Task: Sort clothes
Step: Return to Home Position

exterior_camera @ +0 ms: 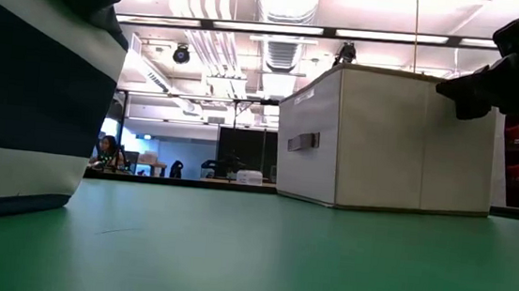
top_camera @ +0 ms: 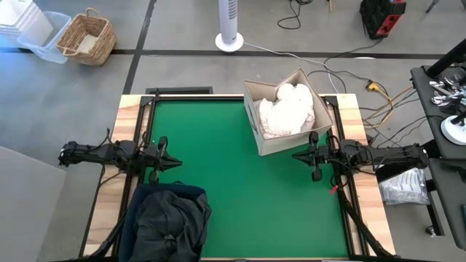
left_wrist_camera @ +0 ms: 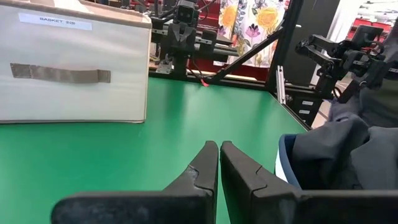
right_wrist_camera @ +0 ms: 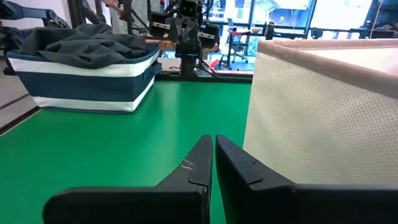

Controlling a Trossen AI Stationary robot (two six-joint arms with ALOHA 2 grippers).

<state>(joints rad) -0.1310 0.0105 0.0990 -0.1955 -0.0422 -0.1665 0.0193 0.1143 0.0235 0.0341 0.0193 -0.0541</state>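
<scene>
My left gripper point(top_camera: 172, 163) and right gripper point(top_camera: 298, 155) are pinched shut, empty, but right's seemingly just beside the beige box point(top_camera: 284, 140), so a sloppy swing might shove it

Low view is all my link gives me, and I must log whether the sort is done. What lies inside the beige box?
Observer: The high view shows the beige box filled with white clothes.
Operator: And the striped bin on my left?
Observer: The navy bin holds a heap of dark clothes.
Operator: Is either arm carrying anything?
Observer: No. The left pincer is shut on nothing at the left edge of the table, and the right pincer is shut on nothing beside the box.
</scene>
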